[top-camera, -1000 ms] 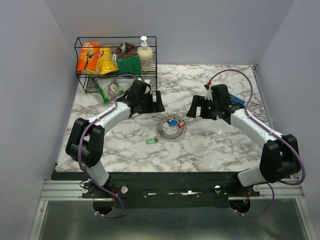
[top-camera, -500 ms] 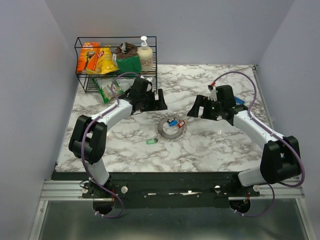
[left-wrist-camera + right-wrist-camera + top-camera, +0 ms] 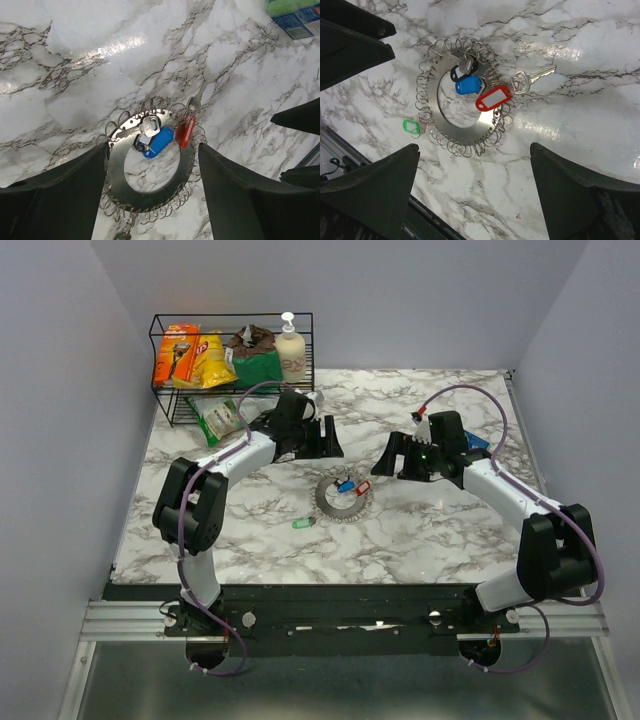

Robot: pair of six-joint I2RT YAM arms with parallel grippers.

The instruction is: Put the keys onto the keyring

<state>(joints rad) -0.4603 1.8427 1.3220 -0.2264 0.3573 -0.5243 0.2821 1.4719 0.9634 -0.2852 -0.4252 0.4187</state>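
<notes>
The keyring (image 3: 340, 502) is a flat metal ring edged with many small wire loops, lying mid-table. It also shows in the left wrist view (image 3: 120, 175) and the right wrist view (image 3: 470, 127). A blue-tagged key (image 3: 346, 485) (image 3: 156, 142) (image 3: 468, 85) and a red-tagged key (image 3: 363, 484) (image 3: 184, 131) (image 3: 493, 98) lie on its far side. A green-tagged key (image 3: 303, 523) (image 3: 411, 126) lies just outside its near-left edge. My left gripper (image 3: 328, 437) (image 3: 151, 150) is open and empty, behind-left of the ring. My right gripper (image 3: 390, 455) (image 3: 474, 147) is open and empty, to the ring's right.
A black wire rack (image 3: 230, 365) at the back left holds snack packets and a soap bottle (image 3: 291, 350). A green packet (image 3: 218, 418) lies on the table in front of it. A blue packet (image 3: 475, 443) lies behind the right arm. A silver key (image 3: 532, 78) sticks out past the red tag.
My left gripper has moved right and slightly back, closer to the ring's far side. My right gripper has barely shifted. The ring and keys have not moved.
</notes>
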